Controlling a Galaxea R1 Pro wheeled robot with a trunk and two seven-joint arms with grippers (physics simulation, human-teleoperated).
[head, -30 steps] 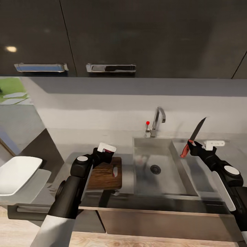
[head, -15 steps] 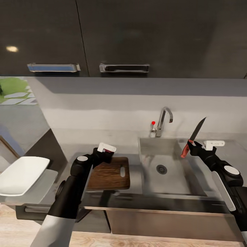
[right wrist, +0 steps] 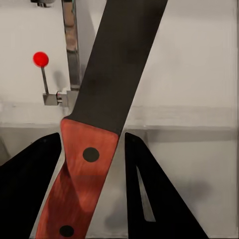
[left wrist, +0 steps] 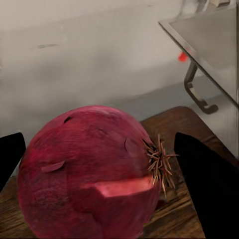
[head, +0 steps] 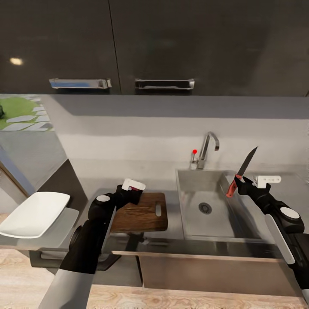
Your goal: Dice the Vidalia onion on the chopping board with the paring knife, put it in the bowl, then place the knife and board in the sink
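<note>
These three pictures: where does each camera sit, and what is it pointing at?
Head view: on the robot's head, looking forward and down at the sink, the chopping board and the bowl; both arms show.
Left wrist view: on the left arm, looking along its dark fingers at the red onion over the board.
Right wrist view: on the right arm, looking along the paring knife that its fingers hold.
Shared: the tap's red knob shows in all three.
</note>
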